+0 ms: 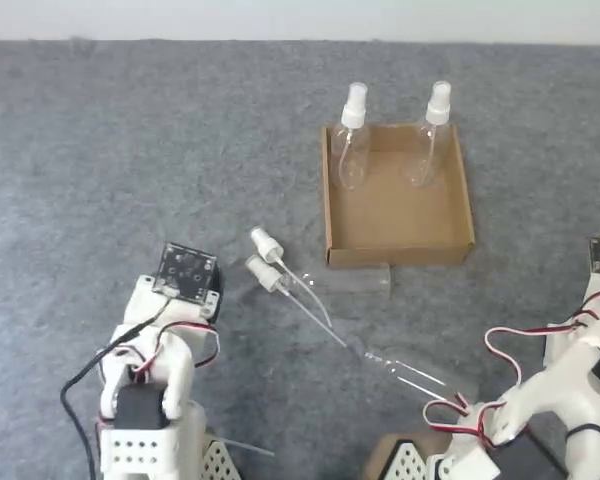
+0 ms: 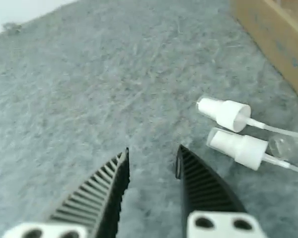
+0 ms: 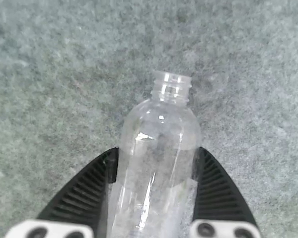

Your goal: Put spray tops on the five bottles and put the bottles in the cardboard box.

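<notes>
High view: two capped bottles (image 1: pixel 350 150) stand in the cardboard box (image 1: pixel 400 255). Two spray tops (image 1: pixel 266 243) lie on the grey carpet (image 1: pixel 130 150) near its front corner, with plenty of open carpet to that side.

Left wrist view: left gripper (image 2: pixel 151 166) fingers are spread and empty, with the tops just ahead. They look light and rigid, so I'd grab the head, not the skinny tube.

Right wrist view: right gripper (image 3: pixel 155 161) is pinching an uncapped bottle (image 3: pixel 161 124) by the body. It's thin and slick, and probably dents easily.
</notes>
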{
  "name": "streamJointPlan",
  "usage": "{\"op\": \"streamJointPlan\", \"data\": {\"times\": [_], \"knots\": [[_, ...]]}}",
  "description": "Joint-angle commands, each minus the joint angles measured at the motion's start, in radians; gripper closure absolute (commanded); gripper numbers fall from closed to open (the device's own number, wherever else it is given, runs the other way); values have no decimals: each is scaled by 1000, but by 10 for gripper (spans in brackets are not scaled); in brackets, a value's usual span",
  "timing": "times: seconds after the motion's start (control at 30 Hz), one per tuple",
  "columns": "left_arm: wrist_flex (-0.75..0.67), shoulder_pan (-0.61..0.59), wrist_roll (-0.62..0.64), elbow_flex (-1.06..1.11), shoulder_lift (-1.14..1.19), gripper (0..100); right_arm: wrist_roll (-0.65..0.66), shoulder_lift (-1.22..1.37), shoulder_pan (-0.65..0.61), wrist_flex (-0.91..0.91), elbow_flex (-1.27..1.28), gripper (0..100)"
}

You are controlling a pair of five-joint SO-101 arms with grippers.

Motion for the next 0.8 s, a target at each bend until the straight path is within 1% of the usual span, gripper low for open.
{"op": "streamJointPlan", "data": {"times": [0.0, 0.13, 0.33, 0.57, 0.7, 0.77], "knots": [[-48, -2, 9, -2, 8, 852, -14, -10, 1, -2, 25, 897], [-35, -2, 14, -2, 6, 852, -20, -10, -1, -10, 43, 894], [114, -2, 9, -2, 5, 852, -21, -10, -1, -7, 44, 894], [180, 3, 9, -2, 5, 852, -21, -10, -1, -15, 44, 894], [287, 3, 9, -2, 3, 852, -23, -10, -1, -15, 44, 893], [295, 2, 9, -2, 0, 852, -23, -10, -1, -15, 44, 893]]}}
